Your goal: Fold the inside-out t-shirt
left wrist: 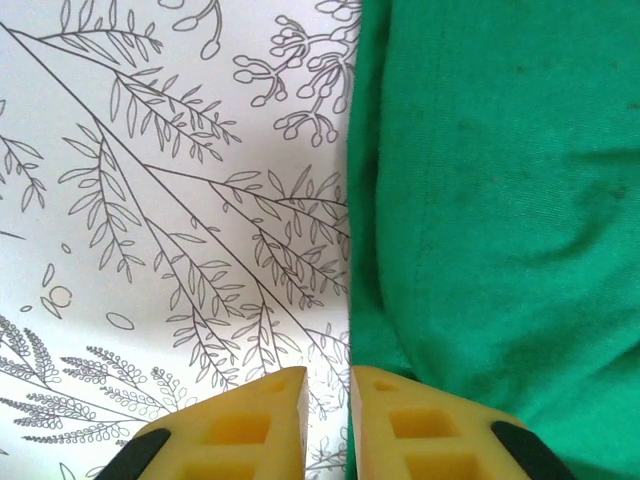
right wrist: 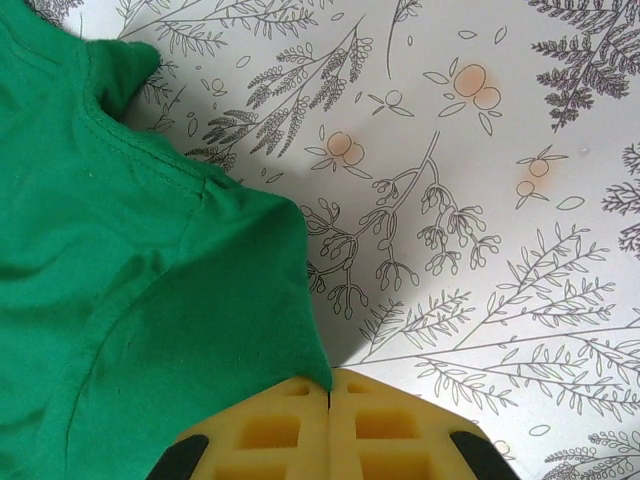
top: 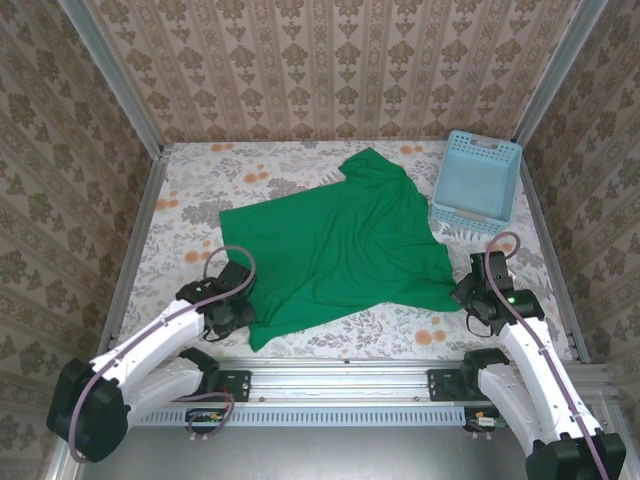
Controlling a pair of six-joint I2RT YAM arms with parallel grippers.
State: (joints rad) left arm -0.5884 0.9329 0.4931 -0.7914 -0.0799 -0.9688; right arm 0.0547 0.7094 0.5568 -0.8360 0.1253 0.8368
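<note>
One container stands on the table (top: 200, 190) — a light blue lattice basket (top: 468, 216) at about 2 o'clock in the top view, open side up, its own lattice floor visible through the top. The near left corner of the basket is just beside the cloth.

By count: one basket, one garment, two arms, two grippers.

The green t-shirt (top: 340, 245) lies spread and wrinkled across the middle of the table, one point reaching toward 12 o'clock and its lower corners stretching toward 7 and 4 o'clock.

The left gripper (top: 238, 308) is at 7 o'clock, at the shirt's lower left corner. Seen from its wrist, its yellow fingers (left wrist: 250, 420) stand a narrow slit apart, with tablecloth showing in the slit and the shirt's edge (left wrist: 500, 200) running down along the inner side of the right-hand finger.

The right gripper (top: 468, 292) is at 4 o'clock. Its fingers (right wrist: 270, 430) are pressed together, and a corner of the shirt (right wrist: 120, 300) runs right up to the seam between them — whether cloth is caught there I cannot tell.

The table wears a white cloth printed with grey leafy sprigs and small orange fruits. Patterned beige wallpaper (top: 330, 60) closes in three sides, with metal posts (top: 115, 75) at the corners and a metal rail (top: 340, 378) along the near edge.
</note>
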